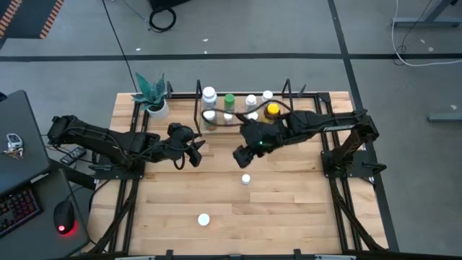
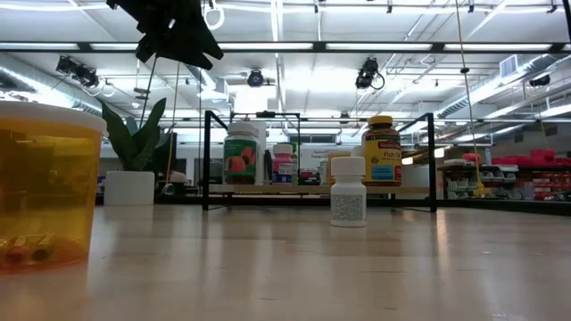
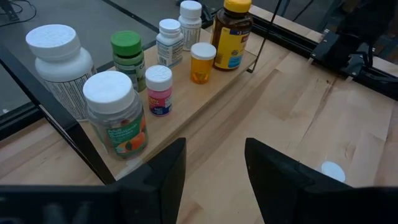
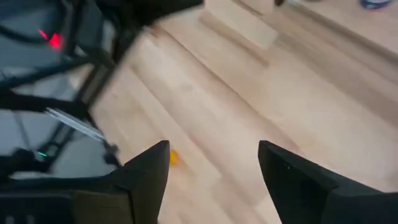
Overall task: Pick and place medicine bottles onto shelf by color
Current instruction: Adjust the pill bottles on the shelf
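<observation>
Two empty grippers hang over mid-table: the right gripper [image 1: 239, 156], fingers apart, is nearer the upright white bottle [image 1: 246, 179] just in front of it. The left gripper [image 1: 196, 152] waits, part-open. Another bottle [image 1: 203, 219] stands well forward. Behind, the shelf [image 1: 204, 130] holds the rest; open table lies between.

High view: overhead, straight down, covers whole table [image 1: 289, 202], both arms, floor around.
Low view: at tabletop height, level across wood toward shelf [image 2: 321, 189] and room behind; orange bottle [image 2: 45, 183] very near lens.
Left wrist view: close, angled down past own fingers [image 3: 158, 180] onto shelf [image 3: 205, 93] with bottles.
Right wrist view: close, tilted down past own fingers [image 4: 146, 171] onto bare wood, table edge.
Shared: shelf seen in high [image 1: 249, 108], low, left wrist views.
</observation>
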